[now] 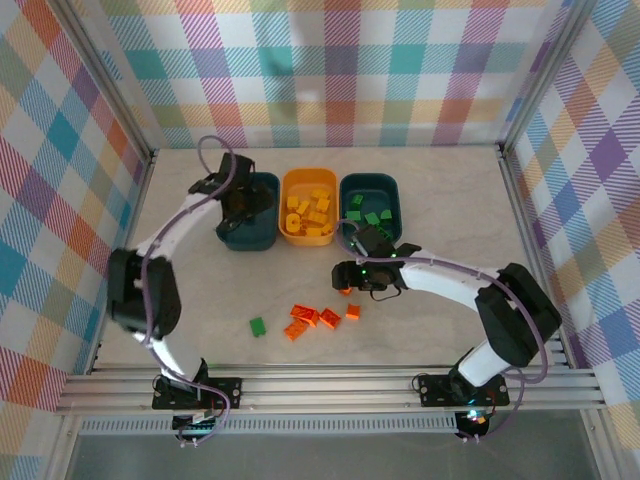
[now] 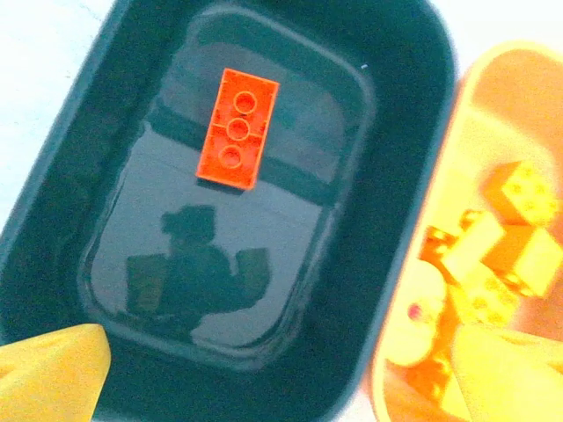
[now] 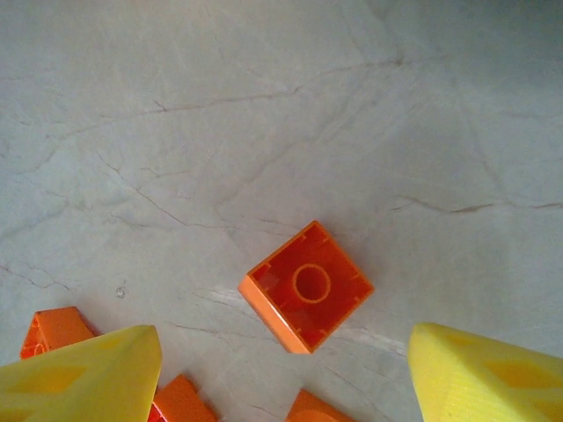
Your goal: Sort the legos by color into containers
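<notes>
Plaid walls (image 1: 330,60) surround a pale marbled desk (image 1: 450,210). The right claw (image 3: 281,374) gapes over an upturned orange-red brick (image 3: 305,286). The left claw (image 1: 240,203) hangs open above the left teal tub (image 2: 53,176), which holds a long orange-red brick (image 2: 237,127). Yellow bricks (image 1: 308,212) lie in the middle tub (image 1: 308,177), green bricks (image 1: 370,217) in the right tub (image 1: 372,182).

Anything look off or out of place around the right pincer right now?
One oddity: the orange brick below the open right pincer lies upside down on the table, hollow underside facing up, and it sits diagonally in the right wrist view. Nothing looks spilled or damaged.
</notes>
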Controlling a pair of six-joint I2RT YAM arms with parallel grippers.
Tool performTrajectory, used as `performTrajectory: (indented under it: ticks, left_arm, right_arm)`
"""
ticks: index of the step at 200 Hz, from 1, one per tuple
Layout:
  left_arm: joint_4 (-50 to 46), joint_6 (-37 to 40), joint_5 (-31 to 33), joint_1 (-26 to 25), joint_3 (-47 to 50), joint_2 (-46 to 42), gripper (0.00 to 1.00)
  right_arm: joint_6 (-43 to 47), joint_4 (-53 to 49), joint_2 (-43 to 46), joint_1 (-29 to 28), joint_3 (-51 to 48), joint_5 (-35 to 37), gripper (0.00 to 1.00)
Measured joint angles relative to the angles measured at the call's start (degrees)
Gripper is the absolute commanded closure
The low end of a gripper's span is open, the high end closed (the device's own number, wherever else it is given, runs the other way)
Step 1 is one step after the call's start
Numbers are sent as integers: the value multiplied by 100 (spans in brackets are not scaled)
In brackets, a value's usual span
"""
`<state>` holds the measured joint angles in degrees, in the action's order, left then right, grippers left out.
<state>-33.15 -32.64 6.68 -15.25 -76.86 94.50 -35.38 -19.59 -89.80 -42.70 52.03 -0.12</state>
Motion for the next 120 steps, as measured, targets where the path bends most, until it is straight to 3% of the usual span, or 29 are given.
performTrajectory:
  ticks: [59,88,120]
  left_arm:
    - [214,-468,-179,-400,2767,-2562,2]
    - [-79,-688,-271,-483,3910,-3486,3]
    - [-229,-813,-345,-487,4238,-4162,3]
  right_arm:
    - [-280,-216,-715,-378,483,190,28]
    - [-297,-284,-1049,-428,791,308,35]
    - [-249,-411,-1368,-494,1226,420,49]
